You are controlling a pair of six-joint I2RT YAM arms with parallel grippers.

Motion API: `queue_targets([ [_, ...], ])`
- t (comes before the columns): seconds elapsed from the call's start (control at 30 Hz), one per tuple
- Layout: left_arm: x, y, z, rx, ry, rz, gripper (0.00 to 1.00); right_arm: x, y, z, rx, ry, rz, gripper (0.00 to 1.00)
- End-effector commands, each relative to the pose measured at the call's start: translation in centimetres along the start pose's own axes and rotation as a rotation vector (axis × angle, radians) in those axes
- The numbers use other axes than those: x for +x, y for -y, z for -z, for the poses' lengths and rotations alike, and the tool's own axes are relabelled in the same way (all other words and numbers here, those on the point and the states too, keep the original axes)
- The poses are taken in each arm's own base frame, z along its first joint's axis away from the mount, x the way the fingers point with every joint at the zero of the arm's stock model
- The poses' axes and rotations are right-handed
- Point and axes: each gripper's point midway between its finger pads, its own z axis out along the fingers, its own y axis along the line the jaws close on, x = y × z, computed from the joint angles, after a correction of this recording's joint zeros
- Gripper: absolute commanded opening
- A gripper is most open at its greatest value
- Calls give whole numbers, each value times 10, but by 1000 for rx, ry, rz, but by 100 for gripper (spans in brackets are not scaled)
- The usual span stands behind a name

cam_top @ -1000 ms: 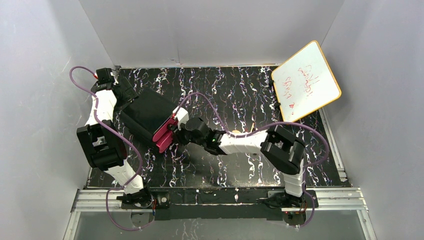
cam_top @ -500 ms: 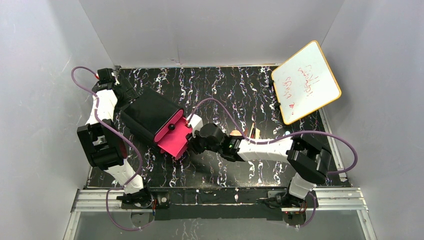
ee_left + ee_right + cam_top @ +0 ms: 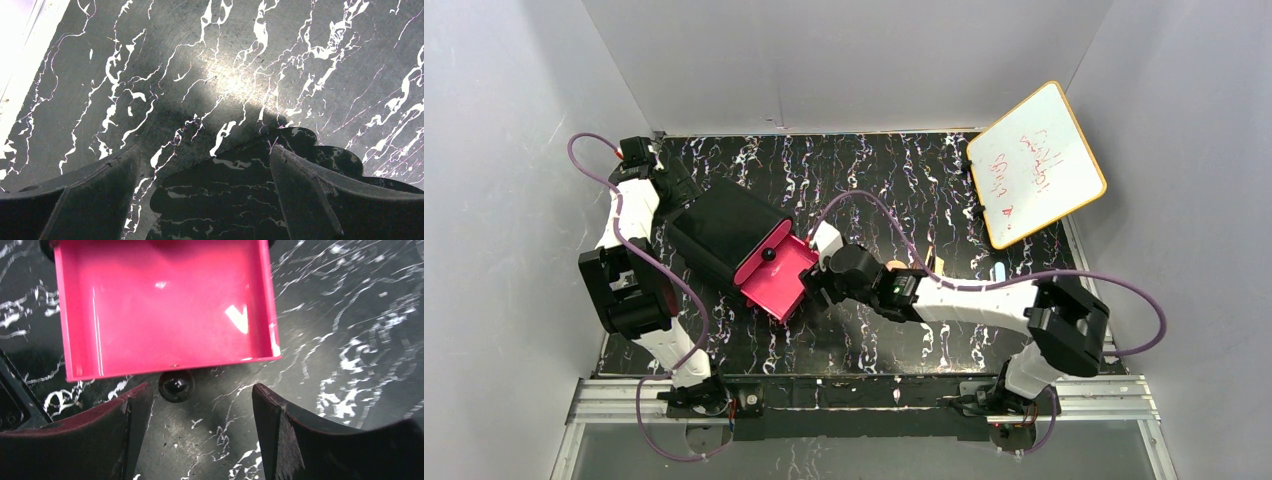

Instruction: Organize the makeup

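The right gripper (image 3: 200, 390) stands wide open, holding nothing, the knob (image 3: 176, 386) of the empty pink drawer (image 3: 160, 305) ungripped between its jaws. The makeup (image 3: 936, 262) lies just beyond the right forearm, mostly hidden, so a blind swing could scatter it. Far left, behind the box (image 3: 724, 225), the left gripper (image 3: 204, 155) gapes empty.

Even, diffuse overhead light makes the top view bright and sharp. A glare patch whitens the marbled tabletop (image 3: 235, 75) in the left wrist view; white highlights streak the glossy pink drawer (image 3: 165, 305).
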Motion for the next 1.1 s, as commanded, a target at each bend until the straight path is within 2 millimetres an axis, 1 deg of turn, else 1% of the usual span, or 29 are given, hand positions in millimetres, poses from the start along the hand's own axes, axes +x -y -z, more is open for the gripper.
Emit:
queue_targets([
  [0.0, 11, 3, 6, -2, -51, -43, 98, -79, 23, 40, 143, 139, -1, 81],
  [0.07, 10, 3, 6, 1, -49, -43, 98, -77, 42, 51, 233, 103, 14, 81],
  [0.17, 10, 4, 7, 3, -48, -41, 98, -62, 67, 62, 286, 63, -22, 78],
  [0.27, 11, 5, 8, 9, -48, -41, 98, -37, 94, 65, 313, 9, -107, 75],
  [0.37, 10, 6, 9, 13, -45, -42, 99, -4, 125, 61, 349, -97, -199, 75],
  [0.43, 10, 6, 10, 14, -44, -42, 98, 16, 142, 56, 366, -161, -231, 77],
  [0.5, 10, 6, 11, 16, -41, -42, 98, 30, 148, 48, 365, -212, -245, 78],
  [0.6, 9, 7, 13, 17, -39, -41, 98, 46, 152, 37, 353, -260, -264, 78],
  [0.77, 8, 8, 14, 19, -35, -45, 98, 70, 154, 24, 345, -317, -291, 70],
  [0.8, 9, 8, 14, 21, -36, -45, 98, 75, 155, 24, 349, -332, -293, 68],
  [0.87, 8, 8, 14, 21, -35, -44, 99, 86, 158, 24, 368, -358, -297, 62],
  [0.9, 8, 8, 14, 20, -35, -44, 99, 90, 160, 25, 375, -364, -298, 60],
  [1.07, 8, 8, 13, 20, -38, -43, 98, 104, 170, 31, 409, -377, -317, 59],
])
